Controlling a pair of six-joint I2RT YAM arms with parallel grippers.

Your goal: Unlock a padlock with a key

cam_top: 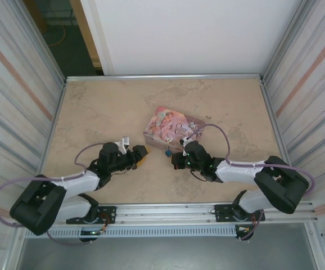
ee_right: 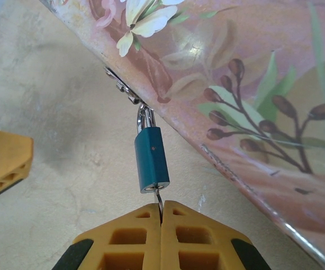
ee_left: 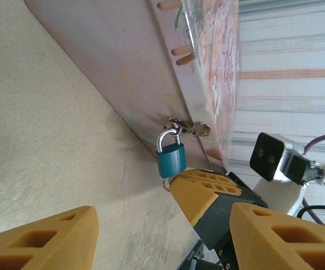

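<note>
We had the key (ee_right: 159, 201) entered in the bottom of the padlock (ee_right: 151, 160), which hung at frame centre from the latch (ee_right: 122, 87) of the pink tin (ee_right: 252, 84), shackle closed. Our right gripper (ee_right: 161, 212) pinched the key tight. The left gripper (cam_top: 143, 152) stood left of it, fingers spread and empty. We judged that the turn and the freeing of the shackle remained.

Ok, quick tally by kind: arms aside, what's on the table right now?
blue padlock: 1
key: 1
pink illustrated tin: 1
Total: 3
</note>
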